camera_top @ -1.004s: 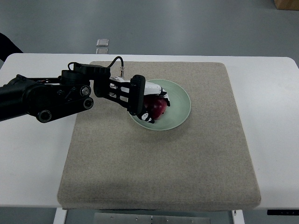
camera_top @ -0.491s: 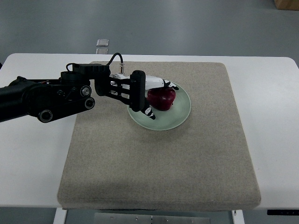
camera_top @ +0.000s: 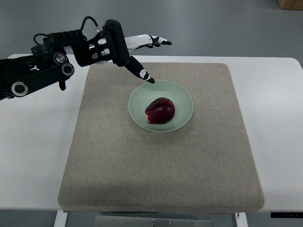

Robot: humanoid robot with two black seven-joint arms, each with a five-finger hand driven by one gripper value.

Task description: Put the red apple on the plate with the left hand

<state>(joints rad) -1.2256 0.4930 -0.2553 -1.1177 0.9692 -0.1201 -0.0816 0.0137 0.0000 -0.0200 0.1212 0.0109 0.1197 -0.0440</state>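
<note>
A dark red apple (camera_top: 160, 110) lies in the middle of a pale green plate (camera_top: 184, 97) on a beige mat. My left hand (camera_top: 144, 54) hovers above and behind the plate's far-left rim, raised off the table, with its fingers spread and nothing in them. One fingertip (camera_top: 149, 79) points down toward the plate's rim; the others stretch out over the table's far edge. The black left arm (camera_top: 42, 71) reaches in from the left. The right arm is out of the picture.
The beige mat (camera_top: 161, 165) covers most of the white table (camera_top: 279, 118). A small grey square object (camera_top: 104, 43) lies on the floor beyond the table's far edge.
My left hand has let go of the apple, lifted and drawn back up and to the left, away from the plate. The apple now lies alone on the plate.
</note>
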